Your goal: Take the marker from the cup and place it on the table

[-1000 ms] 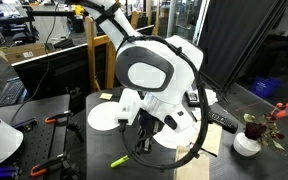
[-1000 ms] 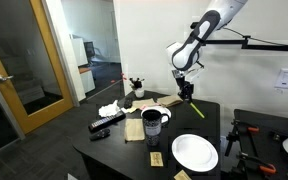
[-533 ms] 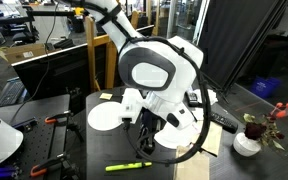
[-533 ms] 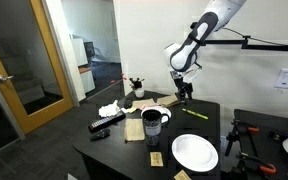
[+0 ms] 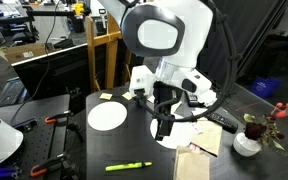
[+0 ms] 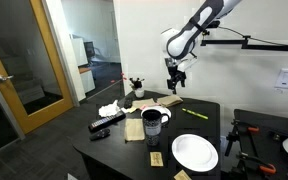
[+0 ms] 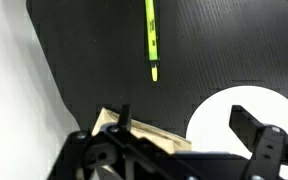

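The yellow-green marker [image 5: 129, 166] lies flat on the dark table [image 5: 99, 150], apart from everything else. It also shows as a thin bright line [image 6: 194, 113] behind the plate, and near the top of the wrist view [image 7: 151, 40]. The dark cup [image 6: 152, 122] stands mid-table with nothing sticking out of it. My gripper [image 6: 174, 86] hangs well above the table, clear of the marker. In the wrist view it [image 7: 184, 118] is open, with only tabletop, tan paper and plate showing between its fingers.
A white plate [image 5: 108, 116] [image 6: 194, 152] [image 7: 259, 115] lies near the marker. Tan paper [image 7: 134, 128] sits below the gripper. A black remote [image 6: 106, 122] and a white vase with flowers [image 5: 247, 140] stand further off. The table's rounded edge [image 7: 46, 60] runs close to the marker.
The gripper opened and let go of the marker, which now lies flat on the table. The arm has since risen and pulled away from it.
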Robot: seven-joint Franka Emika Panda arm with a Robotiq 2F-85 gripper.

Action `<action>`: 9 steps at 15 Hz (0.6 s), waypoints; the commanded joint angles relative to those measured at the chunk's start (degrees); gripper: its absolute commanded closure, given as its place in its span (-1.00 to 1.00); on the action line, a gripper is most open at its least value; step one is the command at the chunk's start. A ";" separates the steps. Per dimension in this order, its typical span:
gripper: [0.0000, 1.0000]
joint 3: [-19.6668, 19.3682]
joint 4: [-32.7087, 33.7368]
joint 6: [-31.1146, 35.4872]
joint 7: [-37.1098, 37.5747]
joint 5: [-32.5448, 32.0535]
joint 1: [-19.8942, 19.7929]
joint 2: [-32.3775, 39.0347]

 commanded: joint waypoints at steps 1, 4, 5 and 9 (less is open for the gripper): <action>-1.00 -0.45 -0.43 -2.89 0.45 -1.62 1.13 -6.26; -1.00 -0.10 -1.52 -2.91 0.43 -2.85 1.49 -11.36; -1.00 0.09 -1.89 -2.73 0.04 -3.01 1.48 -12.86; -1.00 0.74 -4.19 -1.48 -0.10 -4.53 1.75 -19.31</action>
